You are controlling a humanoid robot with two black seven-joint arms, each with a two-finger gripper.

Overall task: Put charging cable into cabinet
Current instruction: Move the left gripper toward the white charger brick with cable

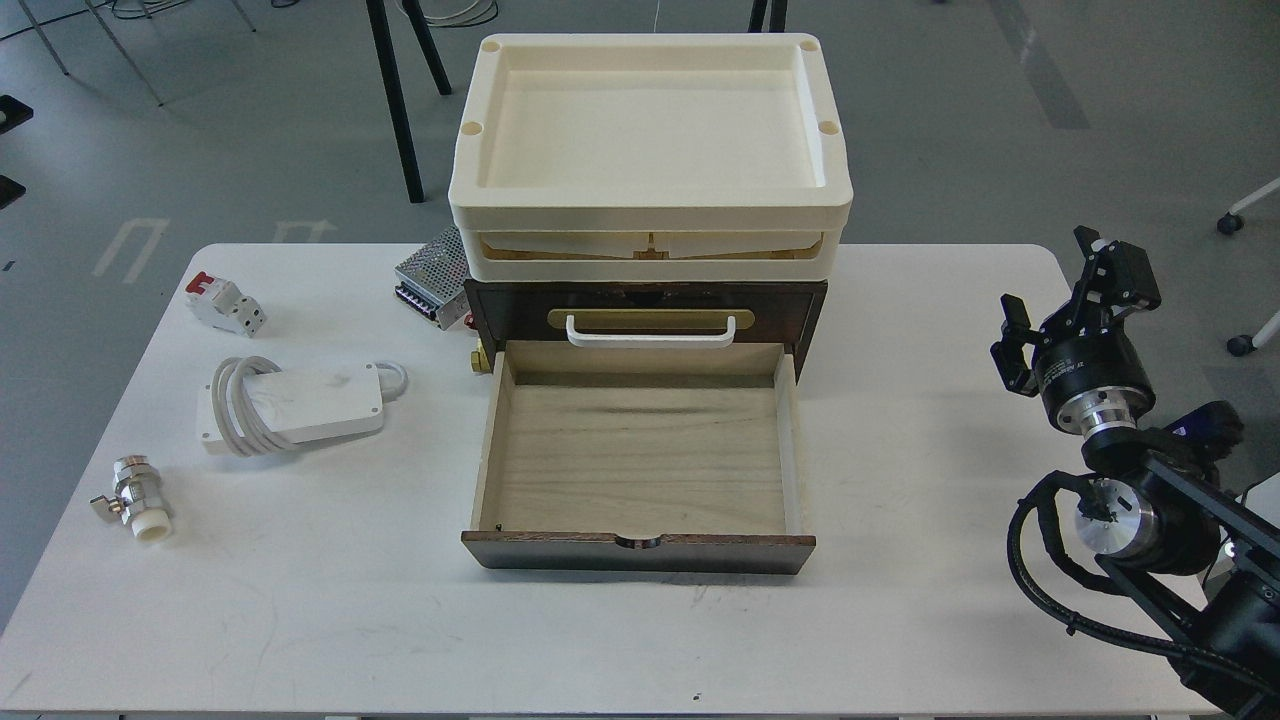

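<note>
While the right gripper (1055, 290) hangs over the right end of the white table (900, 480), its two black fingers stand apart and nothing is between them. It is well to the right of the cabinet (645, 310), and the table surface between them is bare. Only the fingertips of the left arm are visible in the head view, at its left edge.

The cabinet is a dark brown box in the middle of the table, with a white handle (650, 333) on a brass plate. Its pale wood drawer (640, 450) is pulled out toward the near edge, and its dark front board stops short of that edge. No object lies inside the drawer. Two cream trays (650, 130) are stacked on top of the cabinet.

Left of the cabinet, the charging cable (290, 405) lies flat, with its cord coiled around the left end; a strip of bare table separates it from the drawer. Behind it, a small circuit breaker (225, 303) stands. A metal valve (135, 497) lies near the left edge. A perforated power supply (435, 275) touches the back left corner of the cabinet.
</note>
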